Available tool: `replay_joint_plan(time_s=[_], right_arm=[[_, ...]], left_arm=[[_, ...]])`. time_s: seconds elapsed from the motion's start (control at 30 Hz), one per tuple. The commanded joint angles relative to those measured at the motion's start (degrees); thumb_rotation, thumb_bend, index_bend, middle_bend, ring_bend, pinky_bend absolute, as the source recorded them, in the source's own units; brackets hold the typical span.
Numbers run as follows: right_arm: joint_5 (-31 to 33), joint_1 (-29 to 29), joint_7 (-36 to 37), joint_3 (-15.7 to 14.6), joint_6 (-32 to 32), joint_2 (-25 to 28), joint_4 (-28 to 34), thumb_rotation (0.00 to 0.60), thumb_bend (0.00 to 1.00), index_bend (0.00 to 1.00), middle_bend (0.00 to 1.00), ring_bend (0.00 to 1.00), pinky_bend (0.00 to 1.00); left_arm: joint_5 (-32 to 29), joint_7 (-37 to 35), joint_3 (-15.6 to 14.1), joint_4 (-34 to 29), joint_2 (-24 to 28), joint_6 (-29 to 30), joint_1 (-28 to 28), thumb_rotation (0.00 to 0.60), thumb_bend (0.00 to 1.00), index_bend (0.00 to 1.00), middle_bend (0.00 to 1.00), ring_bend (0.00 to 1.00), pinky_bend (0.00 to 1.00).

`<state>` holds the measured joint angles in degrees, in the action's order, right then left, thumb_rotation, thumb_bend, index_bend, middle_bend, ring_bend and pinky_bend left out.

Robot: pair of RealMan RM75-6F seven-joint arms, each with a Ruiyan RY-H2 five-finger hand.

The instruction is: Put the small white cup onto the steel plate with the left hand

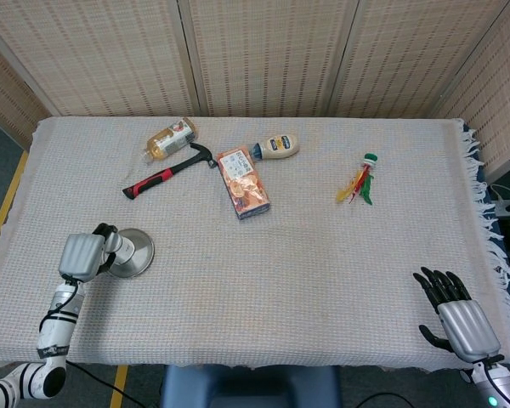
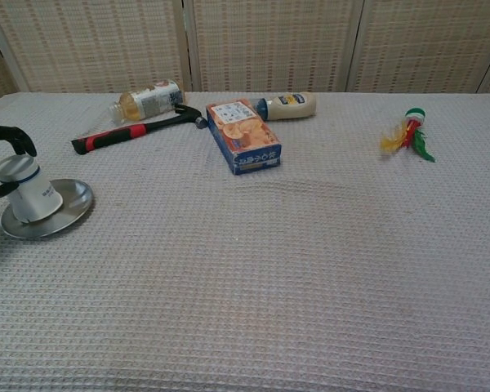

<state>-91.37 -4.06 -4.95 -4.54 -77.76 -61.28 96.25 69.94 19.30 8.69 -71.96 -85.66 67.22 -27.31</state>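
The small white cup (image 2: 24, 189) stands upside down and tilted on the steel plate (image 2: 69, 209) on the left part of the table. My left hand (image 1: 81, 256) has its dark fingers (image 2: 20, 141) curled around the cup's upper part and holds it. In the head view the cup (image 1: 122, 246) shows between that hand's fingers, and the plate (image 1: 141, 256) shows to its right. My right hand (image 1: 456, 312) hovers over the table's front right corner, fingers spread and holding nothing; the chest view does not show it.
At the back of the table lie a red-handled hammer (image 1: 166, 174), a drink bottle (image 1: 171, 138), an orange snack box (image 1: 242, 182) and a mayonnaise bottle (image 1: 276, 146). A red, yellow and green toy (image 1: 361, 180) lies at the back right.
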Motion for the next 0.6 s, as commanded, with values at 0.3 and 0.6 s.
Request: replay_joint_plan(time_s=[0.3, 0.6], right_arm=[[0.10, -0.05, -0.22, 0.00, 0.16, -0.15, 0.00, 0.600, 0.17, 0.00, 0.00, 0.00, 0.00], [0.30, -0.11, -0.26, 0.03, 0.36, -0.18, -0.02, 0.600, 0.17, 0.00, 0.00, 0.00, 0.00]], left_arm=[[-1.23, -0.16, 0.66, 0.63, -0.15, -0.68, -0.07, 0.600, 0.47, 0.57, 0.72, 0.70, 0.93], [-1.24, -6.12, -0.17, -8.78, 5.53, -6.05, -0.26, 0.600, 0.47, 0.57, 0.72, 0.70, 0.93]])
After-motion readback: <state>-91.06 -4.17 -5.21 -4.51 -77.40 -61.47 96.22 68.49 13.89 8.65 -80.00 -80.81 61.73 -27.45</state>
